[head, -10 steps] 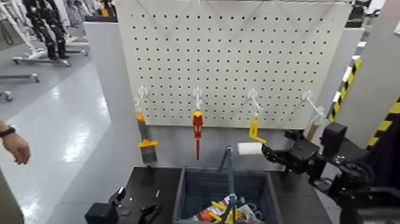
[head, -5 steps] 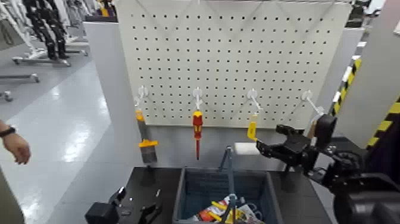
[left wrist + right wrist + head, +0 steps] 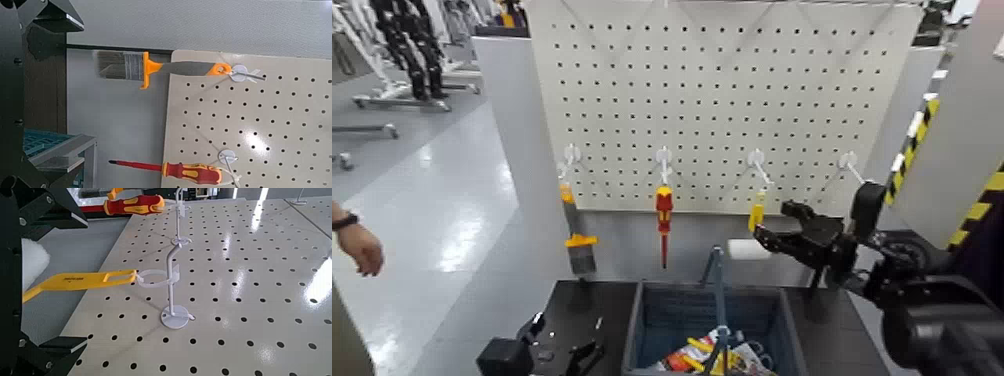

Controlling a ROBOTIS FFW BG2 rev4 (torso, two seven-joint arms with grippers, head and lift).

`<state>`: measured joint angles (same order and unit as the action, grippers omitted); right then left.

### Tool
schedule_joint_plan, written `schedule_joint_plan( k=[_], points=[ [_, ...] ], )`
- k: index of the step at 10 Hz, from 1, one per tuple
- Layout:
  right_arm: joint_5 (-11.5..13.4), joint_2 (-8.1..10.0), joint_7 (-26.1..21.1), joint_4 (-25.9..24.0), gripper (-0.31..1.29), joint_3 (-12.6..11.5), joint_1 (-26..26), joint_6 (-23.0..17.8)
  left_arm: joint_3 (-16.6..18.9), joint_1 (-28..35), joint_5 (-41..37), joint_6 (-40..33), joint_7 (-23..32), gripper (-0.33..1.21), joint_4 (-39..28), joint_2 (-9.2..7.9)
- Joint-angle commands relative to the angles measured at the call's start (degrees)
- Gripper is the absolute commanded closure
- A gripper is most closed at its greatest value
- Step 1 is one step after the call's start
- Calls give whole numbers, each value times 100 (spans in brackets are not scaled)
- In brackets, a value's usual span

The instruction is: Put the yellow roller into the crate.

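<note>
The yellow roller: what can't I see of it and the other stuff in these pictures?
- White sleeve of the yellow roller, right wrist view: partly behind the right gripper.
- Bottom of the crate, head view: covered by tools and packets, and the picture's bottom edge cuts the crate off.
- Writing on the roller's handle, right wrist view: too small to read.

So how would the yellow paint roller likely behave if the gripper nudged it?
The yellow paint roller would probably swing, since it hangs from a loop on a hook. Its white sleeve looks fluffy, so it may squash slightly, while the handle seems stiff.
</note>
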<state>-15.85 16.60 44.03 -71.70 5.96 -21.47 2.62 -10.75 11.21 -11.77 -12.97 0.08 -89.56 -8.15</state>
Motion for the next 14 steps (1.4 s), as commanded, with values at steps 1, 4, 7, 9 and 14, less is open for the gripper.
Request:
schedule_joint_plan(
  k=[1,4,7,9,14],
  points=[
    [-103,36,88,306,61,168,-209,-60,-6,-13,-1,5,-8,12,0,-2],
    [-138,36,79,367,117,256,-261,63,-6,-13,-1,14,-8,12,0,-2],
    [-173,36,70,359,126,265,-253,81,-6,-5,-18,14,-8,12,0,-2],
    [-235,27,106,332,126,247,-235,55,3,-5,-18,14,-17,12,0,-2],
    [-199,-78,255,-283,126,-122,169,248,12,13,-18,14,-17,12,-9,-2]
  ],
)
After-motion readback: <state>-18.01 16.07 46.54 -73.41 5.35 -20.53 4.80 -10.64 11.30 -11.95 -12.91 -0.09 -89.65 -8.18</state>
